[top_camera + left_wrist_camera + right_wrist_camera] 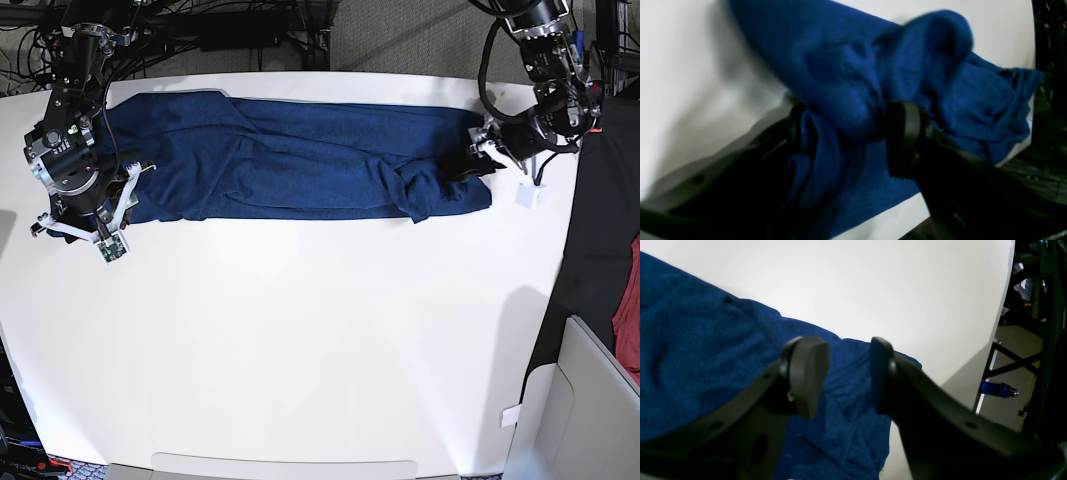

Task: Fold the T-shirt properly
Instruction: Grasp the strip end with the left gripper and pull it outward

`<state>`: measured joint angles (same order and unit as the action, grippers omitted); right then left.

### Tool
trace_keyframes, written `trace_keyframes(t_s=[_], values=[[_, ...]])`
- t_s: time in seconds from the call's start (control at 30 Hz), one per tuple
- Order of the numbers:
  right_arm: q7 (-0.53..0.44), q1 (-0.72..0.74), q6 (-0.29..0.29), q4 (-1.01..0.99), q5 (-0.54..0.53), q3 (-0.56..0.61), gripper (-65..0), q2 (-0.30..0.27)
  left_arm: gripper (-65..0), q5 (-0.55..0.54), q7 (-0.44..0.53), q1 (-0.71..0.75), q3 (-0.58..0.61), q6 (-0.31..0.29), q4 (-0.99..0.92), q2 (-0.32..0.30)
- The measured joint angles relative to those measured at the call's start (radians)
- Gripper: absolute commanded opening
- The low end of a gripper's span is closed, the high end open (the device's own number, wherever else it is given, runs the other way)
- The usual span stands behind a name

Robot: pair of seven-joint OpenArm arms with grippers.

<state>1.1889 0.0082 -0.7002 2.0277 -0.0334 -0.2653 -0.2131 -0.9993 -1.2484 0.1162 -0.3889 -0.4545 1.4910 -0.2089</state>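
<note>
Bunched T-shirt (846, 83) sits between my left tool (843, 133) — half open; right tool (840, 373) half-spread, empty — pinch one clean layer.

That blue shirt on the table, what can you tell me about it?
The T-shirt is dark blue, plain, of soft thin knit. It lies folded into a long band across the far side of the white table, wrinkled and bunched at one end. There the left gripper has fabric bunched between its half-open fingers. The right gripper stands open over the other end.
</note>
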Motion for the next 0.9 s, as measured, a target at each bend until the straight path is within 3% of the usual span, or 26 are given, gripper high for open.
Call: trace_keyframes(t_s=[0.2, 0.33, 0.47, 0.83, 0.9], values=[[0.0, 0.0, 0.0, 0.0, 0.0, 0.0, -40.3, 0.0, -61.7, 0.029, -0.005, -0.006, -0.006, 0.009, -0.006, 0.001], [0.0, 0.0, 0.0, 0.0, 0.0, 0.0, -40.3, 0.0, -61.3, 0.054, 0.023, -0.042, -0.009, 0.029, -0.01, -0.011], [0.0, 0.0, 0.0, 0.0, 0.0, -0.001, -40.3, -0.005, -61.3, 0.082, 0.022, -0.068, -0.079, 0.113, -0.012, -0.022], [-0.001, -0.003, 0.0, 0.0, 0.0, -0.001, -40.3, -0.018, -61.3, 0.1, 0.018, -0.166, -0.128, 0.119, -0.091, -0.086], [0.0, -0.011, 0.0, 0.0, 0.0, -0.003, -40.3, -0.018, -61.3, 0.098, -0.032, -0.167, -0.127, 0.117, -0.042, -0.08]])
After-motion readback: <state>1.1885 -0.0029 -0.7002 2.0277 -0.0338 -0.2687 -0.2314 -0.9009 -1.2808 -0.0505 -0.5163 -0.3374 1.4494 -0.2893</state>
